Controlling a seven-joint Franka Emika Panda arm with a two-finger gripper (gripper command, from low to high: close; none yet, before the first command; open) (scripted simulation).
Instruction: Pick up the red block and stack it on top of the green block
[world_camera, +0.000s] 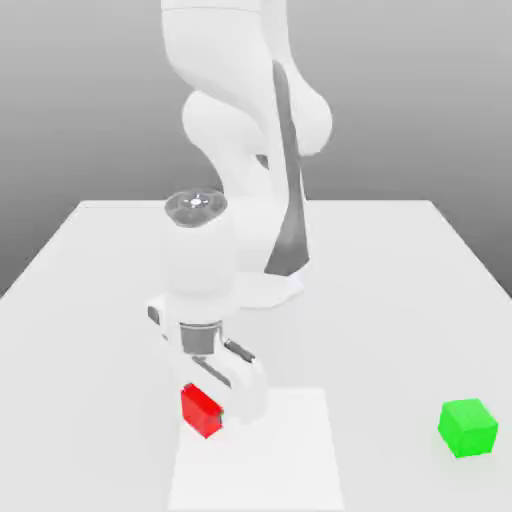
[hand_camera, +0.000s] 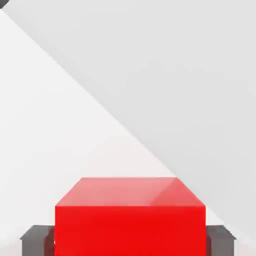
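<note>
Two cubes sit on the white table (world_camera: 90, 300), and the red block (world_camera: 200, 410) serves as the landmark for everything else. It rests on the tabletop near the front edge, at the left border of a slightly brighter white rectangular patch (world_camera: 270, 450) on the surface. The gripper (world_camera: 222, 405) has its fingers down at table level around this cube; in the hand view the red block (hand_camera: 130, 220) sits squarely between the two dark finger pads (hand_camera: 37, 240), which press against its opposite side faces, so the pincer is clenched on the red block. The cube appears to rest on the surface.

From the red block, the green block (world_camera: 468, 428) lies well apart toward the exterior view's right, at about the same depth on the table and close to the right edge. The stretch of tabletop between the two cubes is bare, open surface. Behind the red block the arm's white base (world_camera: 270, 290) stands near the table's middle, with flat room on either side of it. To the exterior view's left of the red block the table runs unbroken to its left edge.
</note>
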